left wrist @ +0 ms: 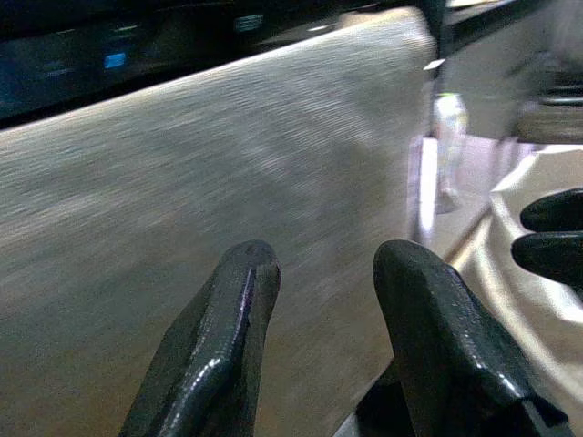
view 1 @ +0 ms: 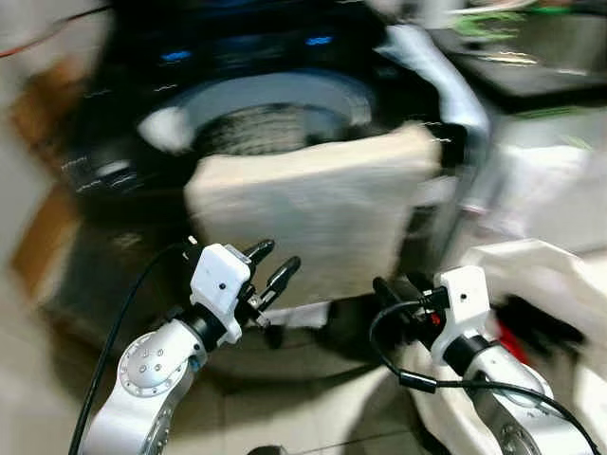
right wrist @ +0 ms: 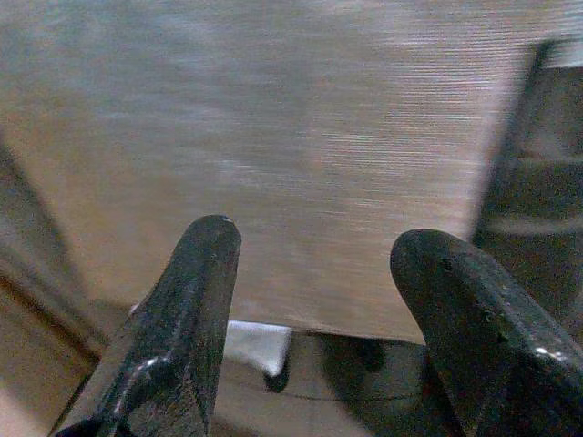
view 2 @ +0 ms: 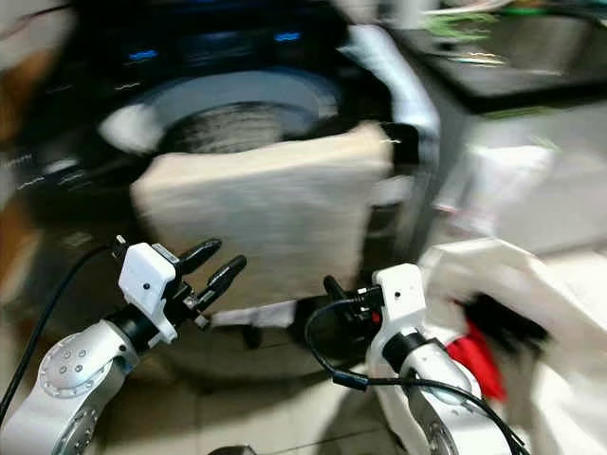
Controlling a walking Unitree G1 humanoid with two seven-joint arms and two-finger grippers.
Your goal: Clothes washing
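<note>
Because the cream towel point(view 1: 313, 223) hangs out of the washer point(view 1: 256, 114) at twelve o'clock, it could slide down; left gripper point(view 1: 268, 267) and right gripper point(view 1: 402, 292) both gape, holding nothing.

A cream, finely ribbed cloth towel point(view 1: 313, 223) hangs over the front of the black top-loading washing machine point(view 1: 123, 142), whose panel shows small blue lights point(view 1: 176, 56) and whose round opening has a pale grey-white rim point(view 1: 275, 90). Both arms are silver with white wrist blocks and black cables. The left hand point(view 1: 270, 265) has glossy black fingers point(left wrist: 214, 355), and the right hand point(view 2: 334, 289) has the same black fingers point(right wrist: 178, 328). To the right stands a soft white bag holding something red point(view 2: 471, 353) and something black. The floor point(view 1: 313, 417) is beige tile.
</note>
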